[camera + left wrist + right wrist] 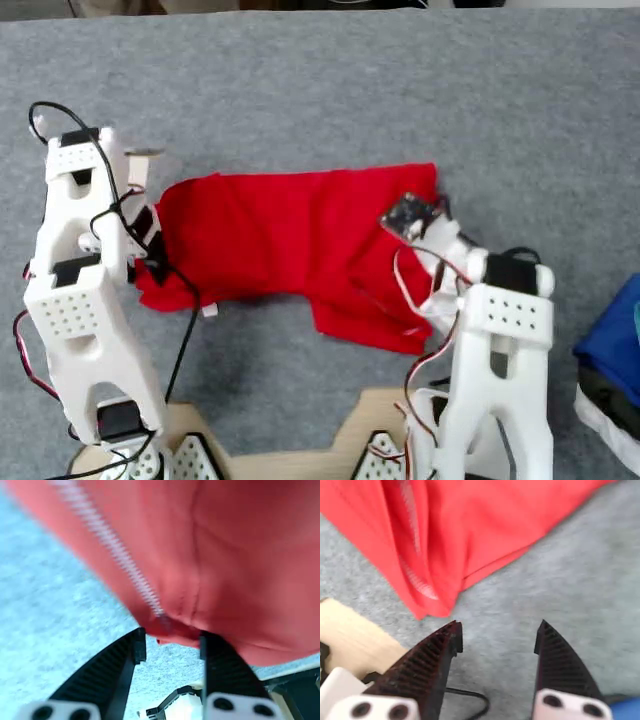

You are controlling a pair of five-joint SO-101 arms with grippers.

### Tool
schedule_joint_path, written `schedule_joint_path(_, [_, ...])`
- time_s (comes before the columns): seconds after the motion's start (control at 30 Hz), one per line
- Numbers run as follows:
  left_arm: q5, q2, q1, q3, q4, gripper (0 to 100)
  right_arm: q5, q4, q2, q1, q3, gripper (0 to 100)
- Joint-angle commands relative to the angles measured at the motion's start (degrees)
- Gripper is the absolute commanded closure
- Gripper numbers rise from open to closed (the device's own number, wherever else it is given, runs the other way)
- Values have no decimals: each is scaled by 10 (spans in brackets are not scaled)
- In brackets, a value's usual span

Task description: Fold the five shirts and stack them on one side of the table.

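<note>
A red shirt [290,235] lies spread across the middle of the grey table [320,90], with its near right part folded into a flap. My left gripper [150,255] sits at the shirt's bunched left edge. In the left wrist view that gripper [172,642] is partly open around a fold of the red shirt [225,555], held a little off the cloth-covered table. My right gripper [418,222] hovers over the shirt's right end. In the right wrist view it [497,640] stands open with nothing between its fingers, just short of the shirt's [470,525] hem.
A stack of folded shirts [612,360], blue on top, rests at the table's right edge. The wooden base plate [300,450] of the arms lies along the near edge. Cables [185,340] hang beside both arms.
</note>
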Motion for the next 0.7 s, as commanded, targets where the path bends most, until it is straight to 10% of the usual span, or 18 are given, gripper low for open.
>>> schedule_joint_path(0.0, [9, -91, -3, -22, 6, 784, 3, 11, -21, -12, -68, 745])
schedule_joint_path(0.37, [90, -211, 105, -39, 5, 914, -172, -132, 156, -298, -95, 898])
schedule_joint_path(0.67, [161, -136, 125, -33, -23, 957, -221, -153, 397, -334, -241, 911])
